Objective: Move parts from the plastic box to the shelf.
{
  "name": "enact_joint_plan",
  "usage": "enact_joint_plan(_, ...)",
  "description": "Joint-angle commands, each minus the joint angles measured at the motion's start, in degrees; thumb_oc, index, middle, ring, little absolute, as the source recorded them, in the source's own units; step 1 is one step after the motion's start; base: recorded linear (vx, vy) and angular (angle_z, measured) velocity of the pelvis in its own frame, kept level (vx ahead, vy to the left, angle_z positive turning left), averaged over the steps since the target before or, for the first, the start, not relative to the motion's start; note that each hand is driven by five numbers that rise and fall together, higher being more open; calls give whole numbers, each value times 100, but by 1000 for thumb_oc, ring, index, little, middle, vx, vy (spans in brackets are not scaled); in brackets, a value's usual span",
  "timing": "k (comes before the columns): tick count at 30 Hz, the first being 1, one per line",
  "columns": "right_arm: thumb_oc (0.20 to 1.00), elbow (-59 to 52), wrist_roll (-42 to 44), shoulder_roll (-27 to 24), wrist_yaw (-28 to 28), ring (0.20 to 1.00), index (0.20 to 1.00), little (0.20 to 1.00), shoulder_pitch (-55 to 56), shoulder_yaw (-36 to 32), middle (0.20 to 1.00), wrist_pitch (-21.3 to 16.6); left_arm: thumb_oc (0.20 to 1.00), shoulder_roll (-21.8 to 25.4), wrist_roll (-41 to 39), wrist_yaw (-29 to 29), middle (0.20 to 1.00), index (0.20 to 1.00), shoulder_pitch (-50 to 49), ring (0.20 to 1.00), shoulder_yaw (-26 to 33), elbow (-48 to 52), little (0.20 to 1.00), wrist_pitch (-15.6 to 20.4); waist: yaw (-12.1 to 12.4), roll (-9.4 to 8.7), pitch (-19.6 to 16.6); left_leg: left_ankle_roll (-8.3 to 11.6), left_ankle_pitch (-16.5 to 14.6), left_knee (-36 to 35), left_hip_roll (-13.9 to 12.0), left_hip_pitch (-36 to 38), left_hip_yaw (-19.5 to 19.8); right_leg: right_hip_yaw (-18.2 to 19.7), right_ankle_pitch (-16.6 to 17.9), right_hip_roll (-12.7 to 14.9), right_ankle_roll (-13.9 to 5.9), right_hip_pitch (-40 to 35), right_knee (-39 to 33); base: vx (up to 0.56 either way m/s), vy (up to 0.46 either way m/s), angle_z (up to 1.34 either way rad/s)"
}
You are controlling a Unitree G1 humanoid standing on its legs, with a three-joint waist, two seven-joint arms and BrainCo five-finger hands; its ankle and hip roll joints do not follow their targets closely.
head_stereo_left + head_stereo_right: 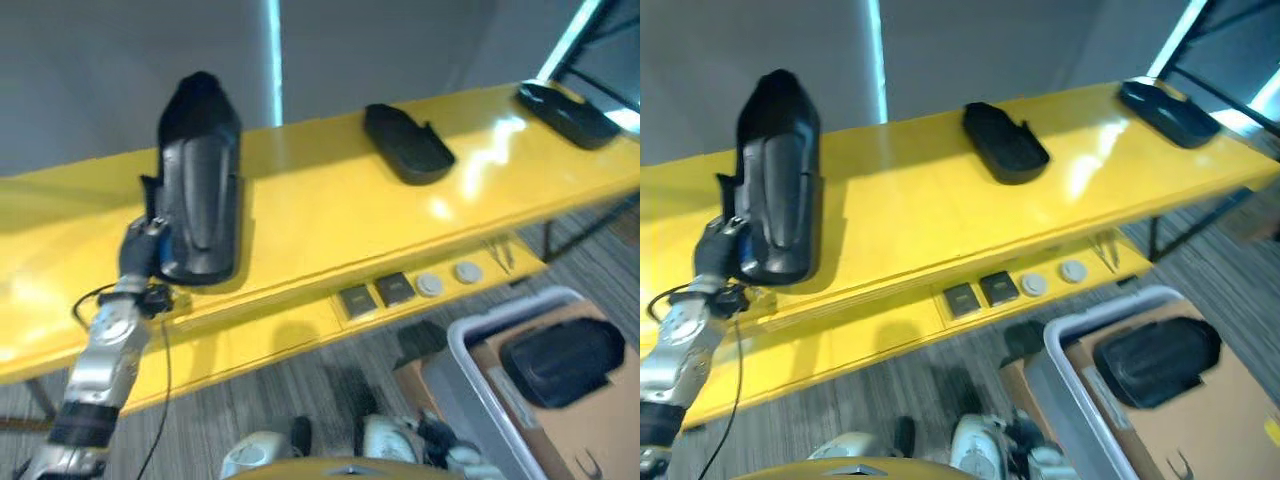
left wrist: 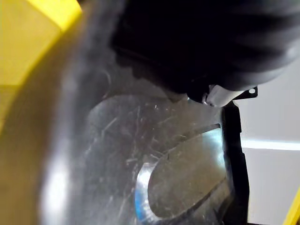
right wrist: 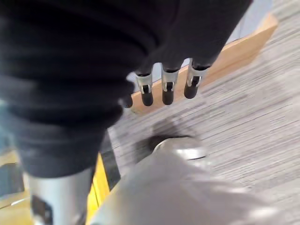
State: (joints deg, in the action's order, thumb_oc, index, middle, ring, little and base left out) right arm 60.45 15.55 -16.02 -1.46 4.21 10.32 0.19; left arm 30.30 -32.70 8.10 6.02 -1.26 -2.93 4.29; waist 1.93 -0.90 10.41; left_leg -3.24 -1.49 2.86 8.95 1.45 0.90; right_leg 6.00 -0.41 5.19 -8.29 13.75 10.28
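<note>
Black part (image 1: 197, 180) held above yellow shelf (image 1: 330, 200), left robot hand (image 1: 140, 250) at its near end, gripping it

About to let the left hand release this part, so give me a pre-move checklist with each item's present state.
1. Large black part is over the yellow shelf: ok, its lower end is in the air above the shelf top.
2. Left hand at the part's lower end: ok; whether its fingers grip it: yes, they do.
3. Part resting flat: not ok, it appears tilted up on end.
4. Distance from the two smaller black parts already on the shelf: ok, well apart.
5. Right hand free: ok, fingers hang relaxed above the floor, holding nothing.
6. Parts left in the plastic box: one black part remains.
</note>
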Motion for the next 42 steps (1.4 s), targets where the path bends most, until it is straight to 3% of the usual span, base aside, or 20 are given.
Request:
enact_joint_plan(1,1000,17,-35,-136,115,1000,1000,1000,102,97,1000,66,200,47,323,86,200,200,343,200,101,643,200,216,34,-62,-222,49,-304,48,-501,-94,519,-336,493,109,-147,-795,-430,145,-342,76)
enact_joint_plan(6,1000,156,-68,-241,52,1000,1000,1000,137,180,1000,87,200,-126,562,305,200,200,399,200,-24,828,200,-272,52,-152,-273,341,-71,104,-967,-175,384,-629,131,-185,155,-1220,-482,89,-315,31)
enact_joint_plan(10,1000,-17,-111,-340,67,1000,1000,1000,118,205,1000,316,200,-107,1139,602,200,200,492,200,-39,669,200,-764,-15,-114,-288,546,274,-76,-1321,-258,94,-855,1,-352,285,-1299,-506,13,-201,16)
enact_joint_plan(12,1000,-103,-123,-414,93,1000,1000,1000,184,191,1000,388,200,-16,1658,432,200,200,774,200,-143,288,200,-1178,-165,-114,-269,696,465,111,-1612,-541,-526,-1109,-37,-349,327,-1387,-591,-94,-171,60)
enact_joint_plan(13,1000,-172,-137,-481,96,1000,1000,1000,210,181,1000,437,200,106,1946,454,200,200,1114,200,-332,-70,200,-1456,-365,-130,-302,660,347,358,-1710,-551,-1044,-1311,-37,-270,347,-1372,-650,-117,-49,125)
enact_joint_plan(15,1000,-160,-193,-558,86,1000,1000,1000,176,214,1000,426,200,242,2226,691,200,200,1465,200,-626,-498,200,-1872,-527,-110,-337,605,116,527,-1610,-419,-1286,-1376,-15,-185,335,-1324,-657,-79,66,96)
enact_joint_plan(20,1000,-28,-179,-685,192,1000,1000,1000,160,323,1000,278,200,587,2885,1008,200,200,2139,200,-1184,-1692,200,-2573,-804,84,-366,645,236,192,-1632,-136,-1574,-1348,8,-208,318,-1301,-631,8,86,18)
enact_joint_plan(25,1000,82,-380,-693,314,1000,1000,1000,50,534,1000,343,200,740,2960,723,200,200,2737,200,-1659,-3017,200,-2796,-973,256,-488,692,288,-167,-1556,146,-1616,-1182,82,-162,215,-1379,-776,62,115,-7)
enact_joint_plan(30,1000,29,-498,-664,348,1000,1000,1000,39,742,1000,393,200,577,2976,835,200,200,3114,200,-1740,-3885,200,-2744,-1122,331,-538,664,274,-351,-1505,304,-1748,-1082,97,-137,164,-1418,-826,53,65,-2)
enact_joint_plan(42,1000,260,-597,-550,341,1000,1000,1000,-5,973,1000,326,200,-86,2240,1597,200,200,3595,200,-1770,-4975,200,-2474,-1363,277,-526,605,224,-444,-1520,350,-1942,-887,83,-224,134,-1308,-804,33,-20,-8)
